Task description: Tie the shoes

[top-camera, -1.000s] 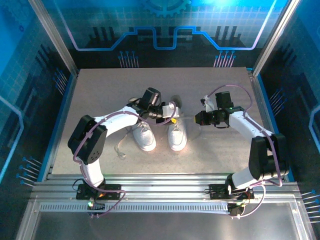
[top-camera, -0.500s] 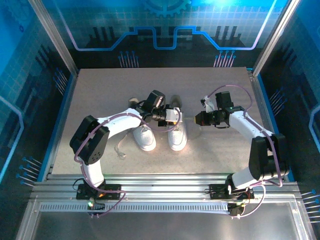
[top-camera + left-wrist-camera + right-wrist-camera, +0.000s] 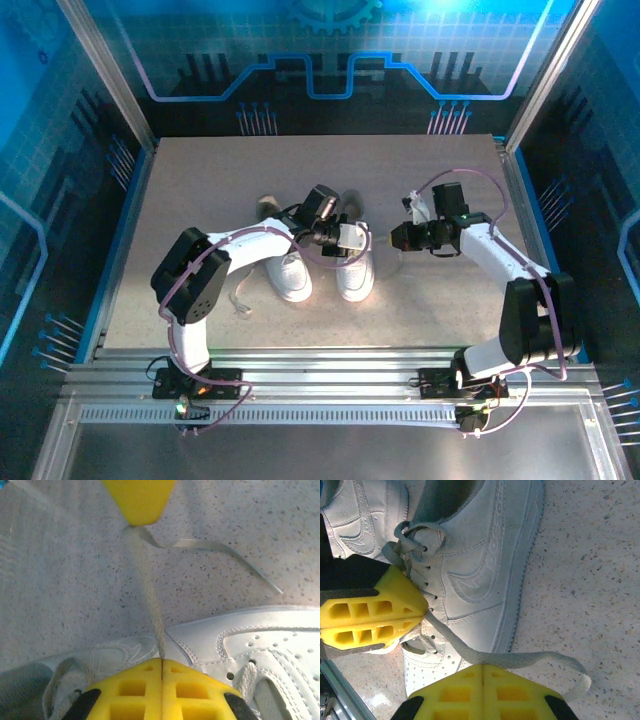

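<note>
**Top external: one lace pinched by both grippers beside the right sneaker**

Top external view. Two white low-top lace-up sneakers are noted side by side at the middle of the grey speckled tabletop [image 3: 200, 200], toes toward the arm bases. The left sneaker [image 3: 291, 280] is partly covered by the left arm. The right sneaker [image 3: 355, 280] lies just beside it.

The left gripper [image 3: 354, 237] is placed over the lacing of the right sneaker. The right gripper [image 3: 396, 236] is set just beside that sneaker's outer side, above bare tabletop.

Left wrist view. The left gripper's yellow fingers [image 3: 130, 690] are seen pressed together, with a flat white lace [image 3: 150, 600] pinched at the seam. The lace is drawn straight from there to the right gripper's yellow tip. Past that tip, a loose tail is left curving over the tabletop.

Right wrist view. The right gripper's yellow fingers [image 3: 445, 695] are likewise pressed together, and the lace is caught at their tip. It is led there from the left gripper's fingers, across the sneaker's stitched side panel. The free end is seen looped on the tabletop to the right.
</note>
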Available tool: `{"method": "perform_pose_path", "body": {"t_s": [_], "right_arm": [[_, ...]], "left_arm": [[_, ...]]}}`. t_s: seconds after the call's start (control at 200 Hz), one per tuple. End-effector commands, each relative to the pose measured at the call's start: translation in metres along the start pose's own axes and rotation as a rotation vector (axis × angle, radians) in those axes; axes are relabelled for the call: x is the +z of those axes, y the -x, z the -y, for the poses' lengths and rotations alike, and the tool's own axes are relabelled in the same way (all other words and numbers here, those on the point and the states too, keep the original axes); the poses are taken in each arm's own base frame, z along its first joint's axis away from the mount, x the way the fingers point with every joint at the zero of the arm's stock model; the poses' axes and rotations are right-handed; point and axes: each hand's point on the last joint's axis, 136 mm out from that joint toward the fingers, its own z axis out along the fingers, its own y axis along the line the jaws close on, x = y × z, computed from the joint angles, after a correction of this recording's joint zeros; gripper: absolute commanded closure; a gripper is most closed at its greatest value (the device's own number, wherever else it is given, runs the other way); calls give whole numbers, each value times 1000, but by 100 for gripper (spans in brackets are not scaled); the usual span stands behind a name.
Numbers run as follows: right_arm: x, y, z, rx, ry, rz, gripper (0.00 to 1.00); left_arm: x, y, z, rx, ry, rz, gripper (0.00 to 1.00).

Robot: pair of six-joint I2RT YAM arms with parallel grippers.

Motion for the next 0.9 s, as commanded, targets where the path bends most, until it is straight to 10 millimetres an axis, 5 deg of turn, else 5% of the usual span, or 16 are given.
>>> {"method": "perform_pose_path", "body": {"t_s": [0.0,0.18,0.27,0.51,0.69,0.895], "right_arm": [[-6,2,-15,-13,41,-4,98],[-12,15,-23,-23,55,11,64],[-14,28,-26,-15,62,31,56],[16,58,-39,3,99,7,54],[50,60,-37,15,86,-73,54],[65,60,-33,23,83,-102,59]], "left_arm": [[-5,11,-8,22,30,29,100],[-12,12,-10,-15,41,55,100],[-14,11,-10,-30,43,63,100],[-16,11,-14,-60,54,85,100],[-20,9,-16,-75,62,89,100],[-23,7,-18,-87,65,92,100]]}}
